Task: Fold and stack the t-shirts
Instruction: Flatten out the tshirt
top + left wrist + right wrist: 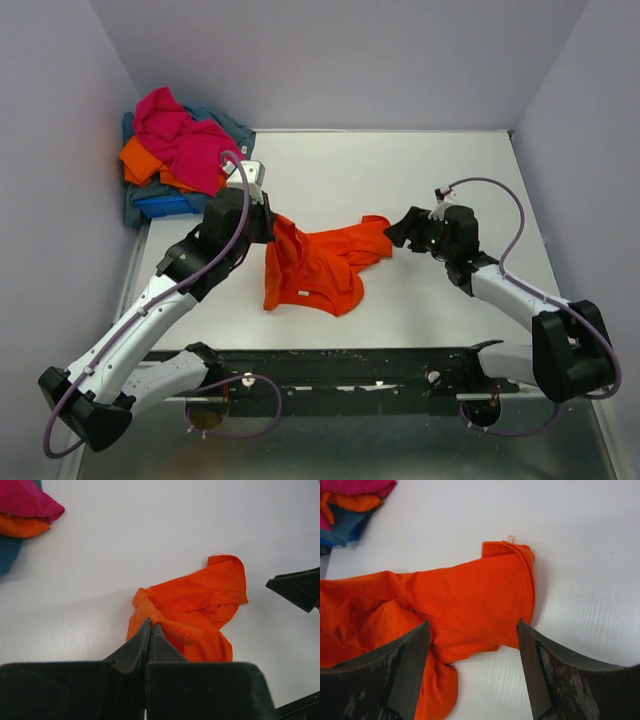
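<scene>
Standing at the near side of the rig, I see one orange t-shirt (pixel 318 268) lying crumpled near the middle of the counter (pixel 420 170). It is bunched into a twisted band running left to right, with no flat panel and no fold made.

1. Left pincer (pixel 150 627): pressed together, pinching a ridge of orange fabric at the shirt's left end.
2. Right pincer (pixel 472 625): spread, one finger (pixel 410 660) on each side of the shirt's right end, where a hemmed edge shows. It has no grip on the cloth yet.
3. Pile (pixel 175 150): a loose heap of magenta, orange, blue and grey-blue shirts in the far-left corner, lying right by the left wall (pixel 60 200). None of them looks folded.

Progress, as a judgement: the task is at an early stage. The step in hand appears to be taking hold of both ends of the orange shirt so it can be drawn out flat. No tidy stack shows anywhere, and every shirt in view needs folding.

Room to move: bare counter lies beyond the shirt and to its right, well apart from the pile. The shirt's near hem sits close to the arm bases, so spreading is better directed toward the far side. The left arm works near the pile and the left wall.
</scene>
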`<state>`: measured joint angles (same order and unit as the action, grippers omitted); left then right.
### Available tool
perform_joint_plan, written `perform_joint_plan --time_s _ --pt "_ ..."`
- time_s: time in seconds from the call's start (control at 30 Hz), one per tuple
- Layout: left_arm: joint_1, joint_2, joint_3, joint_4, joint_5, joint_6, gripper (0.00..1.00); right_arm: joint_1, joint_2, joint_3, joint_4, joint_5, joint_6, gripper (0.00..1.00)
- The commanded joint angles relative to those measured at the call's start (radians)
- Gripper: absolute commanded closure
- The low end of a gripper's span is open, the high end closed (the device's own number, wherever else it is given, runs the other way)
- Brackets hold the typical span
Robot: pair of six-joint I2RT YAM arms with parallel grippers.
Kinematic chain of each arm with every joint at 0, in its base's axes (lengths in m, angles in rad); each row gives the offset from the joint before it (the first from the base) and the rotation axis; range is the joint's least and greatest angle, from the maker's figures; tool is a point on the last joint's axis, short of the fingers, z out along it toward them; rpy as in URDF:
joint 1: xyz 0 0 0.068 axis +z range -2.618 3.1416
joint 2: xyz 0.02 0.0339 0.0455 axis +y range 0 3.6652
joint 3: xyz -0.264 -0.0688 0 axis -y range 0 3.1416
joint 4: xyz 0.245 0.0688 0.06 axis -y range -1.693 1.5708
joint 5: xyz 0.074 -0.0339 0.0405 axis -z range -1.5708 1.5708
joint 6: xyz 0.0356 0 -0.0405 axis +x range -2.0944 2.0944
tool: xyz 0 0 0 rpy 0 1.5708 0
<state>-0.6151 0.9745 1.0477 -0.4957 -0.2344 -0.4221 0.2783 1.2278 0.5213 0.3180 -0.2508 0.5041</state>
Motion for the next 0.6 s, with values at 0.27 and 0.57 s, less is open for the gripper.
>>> perform_joint_plan --time_s 0.27,0.57 --pt "0.005 -0.045 -0.005 0.003 -0.072 -0.029 1.00 0.001 0.219 0.143 -0.195 0.128 0.043 0.34" --pt "0.005 -0.043 -0.002 -0.004 -0.088 -0.035 1.00 0.002 0.308 0.160 -0.233 0.076 0.106 0.41"
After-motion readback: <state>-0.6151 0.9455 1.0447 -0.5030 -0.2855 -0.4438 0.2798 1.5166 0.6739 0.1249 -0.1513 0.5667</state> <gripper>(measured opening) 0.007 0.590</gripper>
